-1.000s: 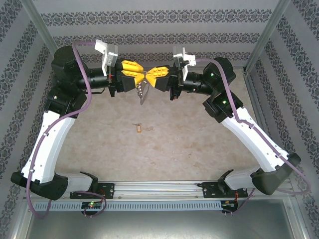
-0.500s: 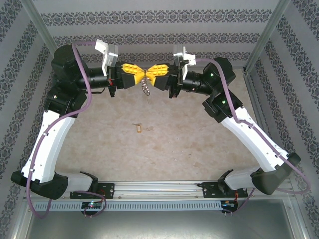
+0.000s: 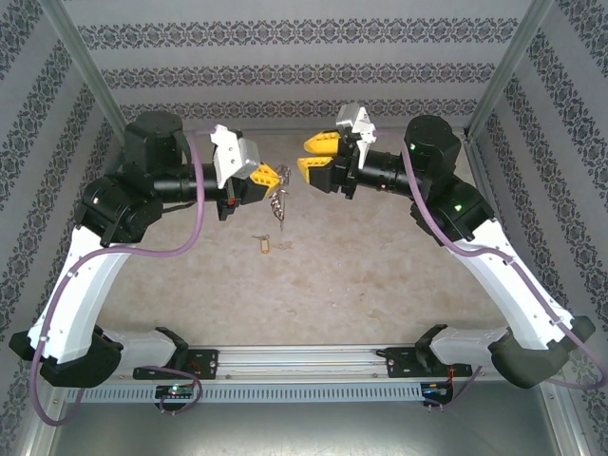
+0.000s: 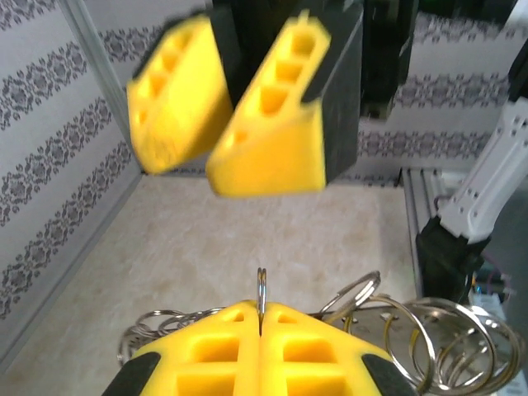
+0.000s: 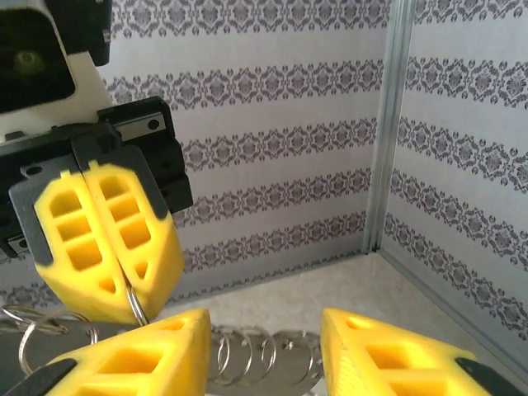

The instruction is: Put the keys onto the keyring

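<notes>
- The left gripper (image 3: 272, 176), with blocky yellow plastic fingers, is clenched on the thin silvery oval metal keyring (image 4: 261, 285). In the left wrist view the ring stands edge-on, just a sliver of wire poking out of the closed fingertips.
- A flat grey metal strip strung with wire rings hangs below that grip. Its long axis runs roughly level above the beige, mottled table (image 3: 380, 275), and it dangles clear of the surface.
- The right gripper (image 3: 304, 157) has its jaws released and partly open, holding nothing. It sits just to the right of the left fingertips, apart from them, with its opening facing left toward the ring.
- The keyring therefore lies left of the open jaws and slightly lower. The left arm has it, and the right arm is the free one to work with.
- Round, glossy wire loops (image 4: 412, 330) fan out beside the left fingers. They are further rings, not key heads.
- A small yellow rectangular plastic tag (image 3: 263, 245) lies flat on the table, nearer than the grippers and well apart from them.
</notes>
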